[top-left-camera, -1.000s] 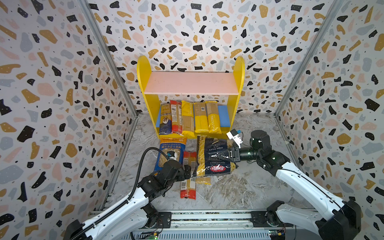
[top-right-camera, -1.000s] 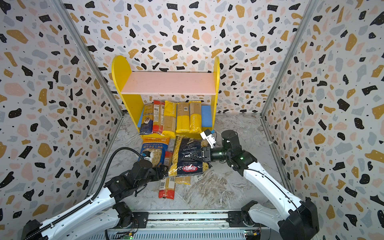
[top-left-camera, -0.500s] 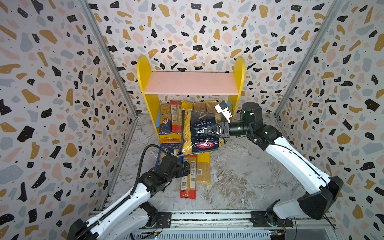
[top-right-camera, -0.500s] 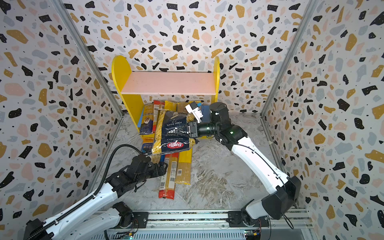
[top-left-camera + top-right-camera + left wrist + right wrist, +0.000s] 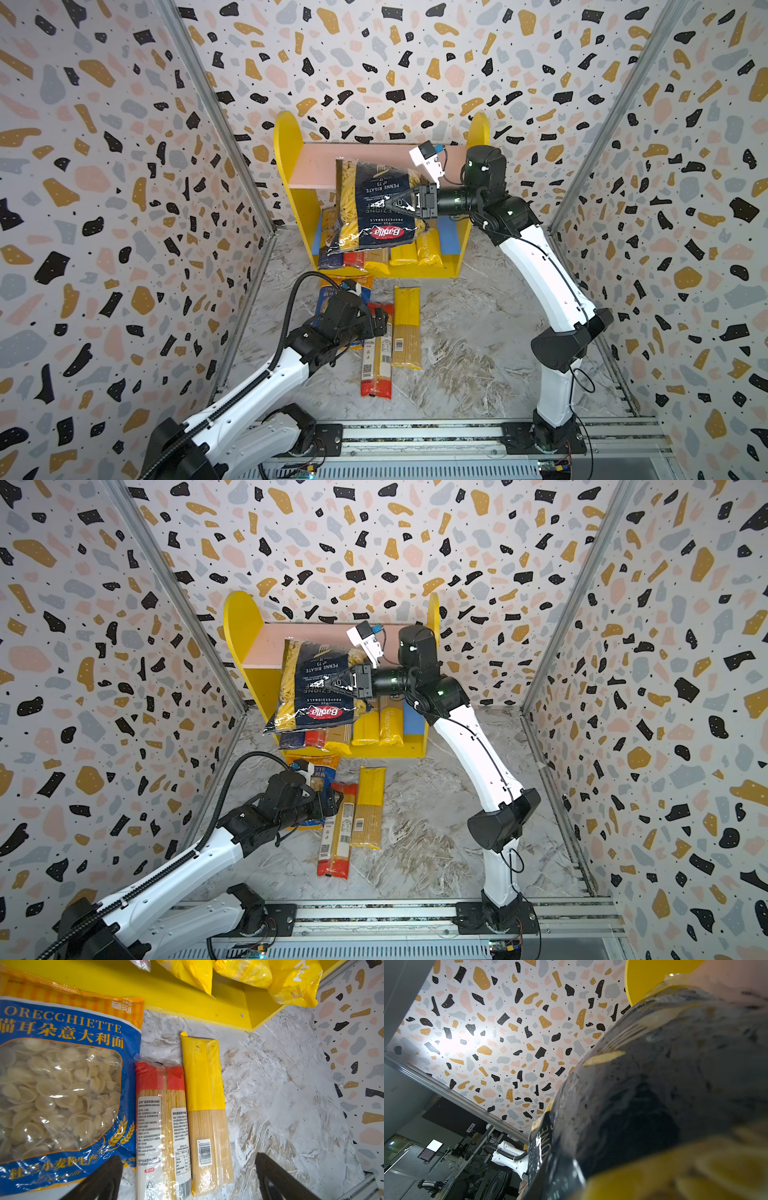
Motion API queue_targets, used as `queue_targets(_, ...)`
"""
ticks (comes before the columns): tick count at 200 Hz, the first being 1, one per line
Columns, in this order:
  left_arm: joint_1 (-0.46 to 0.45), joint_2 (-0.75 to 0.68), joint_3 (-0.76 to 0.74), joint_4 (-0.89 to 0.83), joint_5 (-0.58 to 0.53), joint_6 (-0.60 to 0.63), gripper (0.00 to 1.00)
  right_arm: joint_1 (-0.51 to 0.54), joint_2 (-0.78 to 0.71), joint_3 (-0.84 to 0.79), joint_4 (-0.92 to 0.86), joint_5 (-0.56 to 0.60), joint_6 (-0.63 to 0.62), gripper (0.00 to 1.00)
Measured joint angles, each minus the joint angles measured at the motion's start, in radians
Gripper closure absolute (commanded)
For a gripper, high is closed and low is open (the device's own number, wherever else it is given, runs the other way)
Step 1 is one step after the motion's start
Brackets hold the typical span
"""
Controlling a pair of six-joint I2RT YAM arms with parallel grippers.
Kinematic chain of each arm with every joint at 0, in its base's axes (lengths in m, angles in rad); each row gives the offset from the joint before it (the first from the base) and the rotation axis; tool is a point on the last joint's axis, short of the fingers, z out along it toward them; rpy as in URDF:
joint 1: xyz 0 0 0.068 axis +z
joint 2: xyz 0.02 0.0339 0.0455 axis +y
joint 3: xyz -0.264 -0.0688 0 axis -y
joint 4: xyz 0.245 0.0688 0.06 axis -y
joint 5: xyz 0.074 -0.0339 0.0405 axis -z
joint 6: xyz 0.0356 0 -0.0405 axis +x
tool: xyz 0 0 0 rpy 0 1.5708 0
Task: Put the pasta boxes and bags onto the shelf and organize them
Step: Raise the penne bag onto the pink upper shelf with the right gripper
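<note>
**Top views.** The right hand (image 5: 388,204) is clenched on the navy bag (image 5: 365,187) and holds it clear of the surface (image 5: 478,332), in front of the shelf (image 5: 286,145). The bag's upper edge overlaps the pink board (image 5: 316,166). Its print reads inverted, with the red logo lowest, and yellow penne shows through the clear sides. Narrow packs (image 5: 415,253) stand in a row on the blue board (image 5: 451,237). The left hand (image 5: 376,324) is low over the packs lying on the surface.

**Left wrist view.** The left hand's fingers (image 5: 99,1178) are spread wide and grasp nothing. The red pack (image 5: 160,1105) and the yellow pack (image 5: 204,1084) lie flat, side by side and touching. The blue-orange bag (image 5: 62,1084) lies just beside the red pack, and its clear window shows shell-shaped pasta.

**Right wrist view.** The navy bag (image 5: 675,1084) fills the near field, dark and blurred. The grasp itself is hidden.
</note>
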State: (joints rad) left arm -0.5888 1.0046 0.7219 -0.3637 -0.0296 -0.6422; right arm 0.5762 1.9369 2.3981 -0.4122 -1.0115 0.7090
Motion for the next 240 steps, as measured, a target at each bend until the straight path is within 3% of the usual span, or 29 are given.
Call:
queue_targets(85,0.032,0.112,0.052,0.033,0.051,0.020,0.01,-0.258,0.188,0.096,0.266,-0.079,0.205,0.85)
queue_targets(133,0.042,0.204,0.107,0.051,0.087,0.037,0.00,-0.296,0.243,0.111,0.397,-0.097,0.252,0.81)
queue_targets(203,0.046,0.246,0.115,0.075,0.127,0.048,0.02,-0.291,0.244,0.109,0.445,-0.110,0.251,0.44)
queue_targets(240,0.051,0.300,0.230,0.065,0.137,0.056,0.10,-0.291,0.210,0.051,0.457,-0.116,0.219,0.40)
